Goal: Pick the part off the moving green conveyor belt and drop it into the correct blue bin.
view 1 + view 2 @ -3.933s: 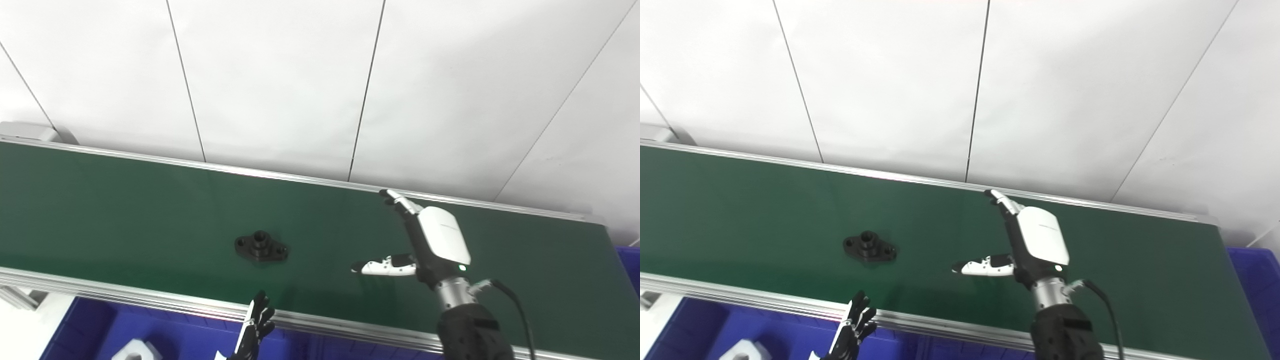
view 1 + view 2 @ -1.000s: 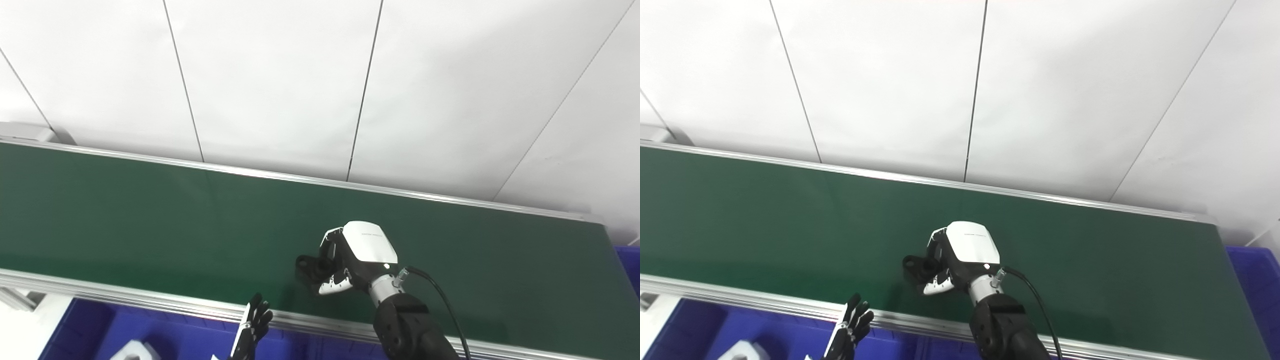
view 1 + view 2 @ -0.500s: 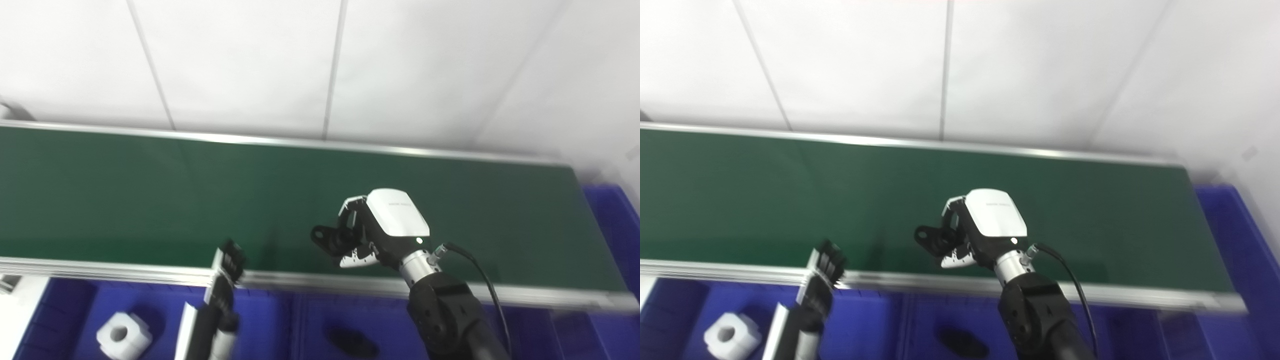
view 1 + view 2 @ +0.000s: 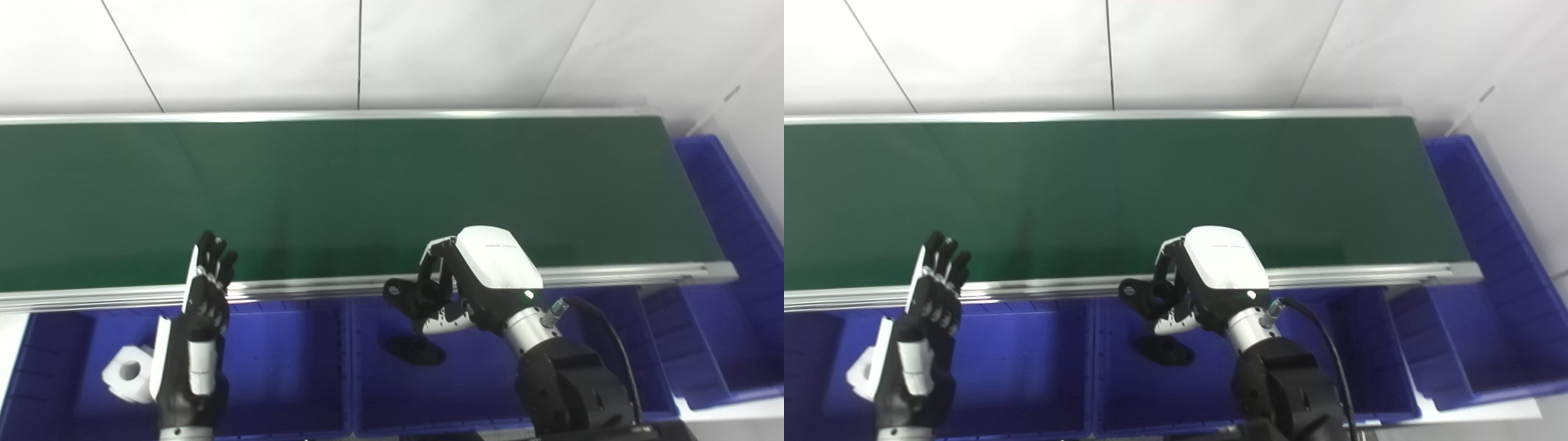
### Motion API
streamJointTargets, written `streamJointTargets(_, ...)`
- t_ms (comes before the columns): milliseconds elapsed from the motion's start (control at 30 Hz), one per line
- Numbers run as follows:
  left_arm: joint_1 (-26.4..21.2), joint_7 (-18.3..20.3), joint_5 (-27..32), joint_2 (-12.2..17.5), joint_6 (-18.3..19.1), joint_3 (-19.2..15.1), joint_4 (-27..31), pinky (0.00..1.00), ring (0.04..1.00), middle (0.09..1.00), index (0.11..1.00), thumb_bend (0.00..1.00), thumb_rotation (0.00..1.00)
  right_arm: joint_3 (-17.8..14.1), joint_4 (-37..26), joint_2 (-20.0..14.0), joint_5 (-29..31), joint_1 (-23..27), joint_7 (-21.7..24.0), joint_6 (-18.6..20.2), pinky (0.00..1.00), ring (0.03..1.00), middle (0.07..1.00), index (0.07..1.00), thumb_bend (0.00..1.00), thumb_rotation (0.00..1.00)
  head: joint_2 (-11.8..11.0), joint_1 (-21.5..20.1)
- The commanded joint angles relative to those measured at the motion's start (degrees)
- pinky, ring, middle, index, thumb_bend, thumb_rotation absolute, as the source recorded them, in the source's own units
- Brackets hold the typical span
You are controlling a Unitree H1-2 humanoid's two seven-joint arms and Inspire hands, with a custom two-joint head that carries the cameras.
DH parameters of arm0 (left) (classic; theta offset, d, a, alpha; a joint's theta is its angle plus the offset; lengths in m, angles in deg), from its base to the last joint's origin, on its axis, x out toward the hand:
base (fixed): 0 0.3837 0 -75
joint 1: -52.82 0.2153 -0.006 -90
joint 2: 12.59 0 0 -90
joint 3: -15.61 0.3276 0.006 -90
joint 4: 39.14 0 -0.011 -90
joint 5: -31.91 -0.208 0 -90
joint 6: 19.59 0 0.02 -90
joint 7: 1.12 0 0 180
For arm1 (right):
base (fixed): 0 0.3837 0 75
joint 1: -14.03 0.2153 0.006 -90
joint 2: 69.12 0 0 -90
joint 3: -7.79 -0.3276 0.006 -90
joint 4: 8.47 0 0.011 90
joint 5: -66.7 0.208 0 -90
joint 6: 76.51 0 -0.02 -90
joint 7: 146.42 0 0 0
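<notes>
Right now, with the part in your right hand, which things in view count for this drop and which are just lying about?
In play:
- black flanged part, held by the right hand
- middle blue bin beneath it, already holding a similar black part
- green conveyor belt, now bare

Lying about:
- white block in the left bin
- left hand, open, idle
- right-end bin

Factory-style sorting station: green conveyor belt beyond the right hand, blue bins below it, white panelled wall behind.
</notes>
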Motion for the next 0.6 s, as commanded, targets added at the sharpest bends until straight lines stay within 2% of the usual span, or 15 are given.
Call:
streamJointTargets(0,0.0,0.7,1.4,0.2,0.9,-0.5,2.3,1.0,0.962,0.993,1.0,0.68,0.96,-1.0,-2.1,0.6,0.0,-0.4,0.1,-3.0,0.16,0.227,0.325,0.489,0.51,0.14,0.4,-0.1)
streamJointTargets(167,-0.3,1.4,2.5,0.6,2.1,-1.1,2.9,1.0,0.966,0.992,1.0,0.7,0.93,-2.2,-0.6,1.6,-1.5,-1.4,2.4,-4.2,0.16,0.228,0.329,0.491,0.51,0.14,0.6,0.3)
streamJointTargets(267,-0.3,1.5,2.8,0.5,2.3,-1.2,3.1,1.0,0.963,0.987,1.0,0.69,0.92,-2.2,0.6,2.0,-3.7,-1.7,5.5,-4.9,0.18,0.26,0.361,0.493,0.51,0.14,0.3,0.9)
streamJointTargets(300,-0.2,1.5,2.9,0.4,2.3,-1.2,3.1,1.0,0.96,0.985,1.0,0.68,0.92,-2.2,1.0,2.0,-4.0,-1.8,6.0,-5.2,0.22,0.297,0.395,0.493,0.5,0.14,0.3,1.1)
streamJointTargets(367,-0.2,1.4,2.3,0.3,2.1,-1.2,3.1,1.0,0.959,0.986,1.0,0.67,0.92,-2.1,2.9,1.4,-3.9,-2.2,4.6,-6.1,0.25,0.331,0.426,0.493,0.5,0.14,0.1,1.5)
streamJointTargets(500,0.0,1.1,1.0,-0.2,1.8,-1.0,3.2,0.99,0.953,0.982,1.0,0.67,0.94,-2.7,6.2,0.5,-2.3,-3.0,0.5,-7.6,0.23,0.306,0.397,0.492,0.51,0.14,-0.2,2.1)
streamJointTargets(567,0.0,1.1,0.7,-0.3,1.8,-0.8,3.2,0.99,0.953,0.983,1.0,0.67,0.95,-2.8,7.2,0.1,-2.1,-3.2,-1.2,-8.1,0.26,0.341,0.428,0.492,0.51,0.15,-0.5,2.3)
